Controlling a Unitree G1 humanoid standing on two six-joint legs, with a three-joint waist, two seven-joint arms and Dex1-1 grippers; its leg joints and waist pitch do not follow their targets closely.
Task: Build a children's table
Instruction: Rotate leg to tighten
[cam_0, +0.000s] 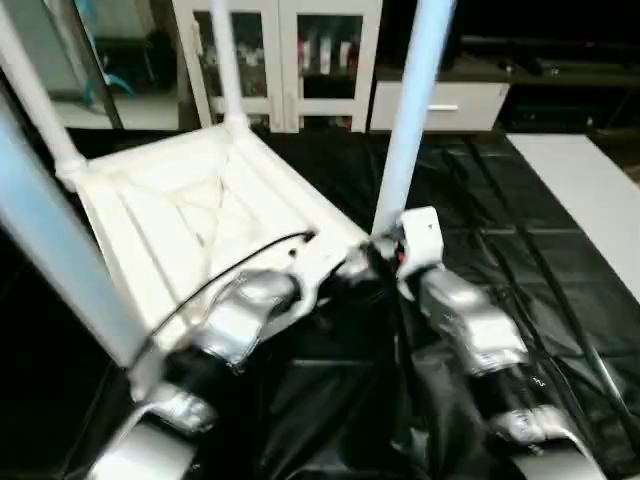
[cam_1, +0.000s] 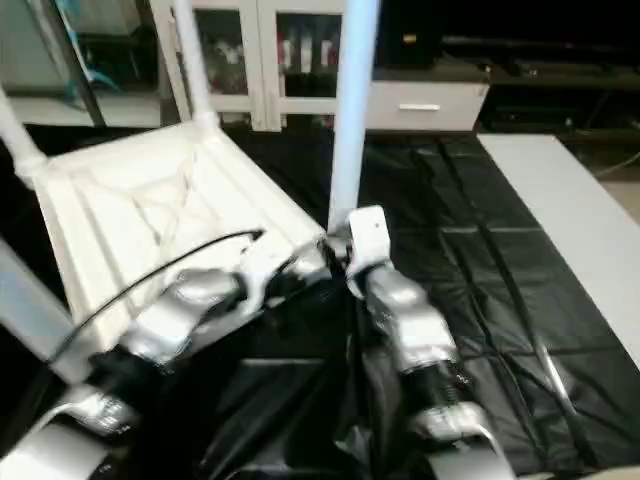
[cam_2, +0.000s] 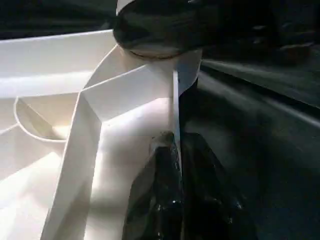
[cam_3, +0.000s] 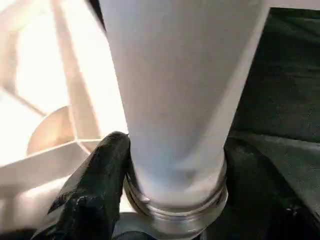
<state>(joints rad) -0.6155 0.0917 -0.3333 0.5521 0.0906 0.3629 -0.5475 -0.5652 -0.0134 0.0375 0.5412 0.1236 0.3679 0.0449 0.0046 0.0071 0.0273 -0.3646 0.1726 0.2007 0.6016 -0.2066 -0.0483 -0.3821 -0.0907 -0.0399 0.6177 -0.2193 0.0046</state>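
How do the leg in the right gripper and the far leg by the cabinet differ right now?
The white tube leg at the right-hand corner has the right gripper around its base; the far white tube leg stands ungripped. The near one looks thicker and closer. Both rise from corner sockets of the upturned white ribbed tabletop.

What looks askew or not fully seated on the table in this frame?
The leg at the right-hand corner looks not fully seated: in the right wrist view its threaded end is exposed above the socket. The right pincer grips its base, and the left pincer clamps the tabletop rim. Nothing looks damaged.
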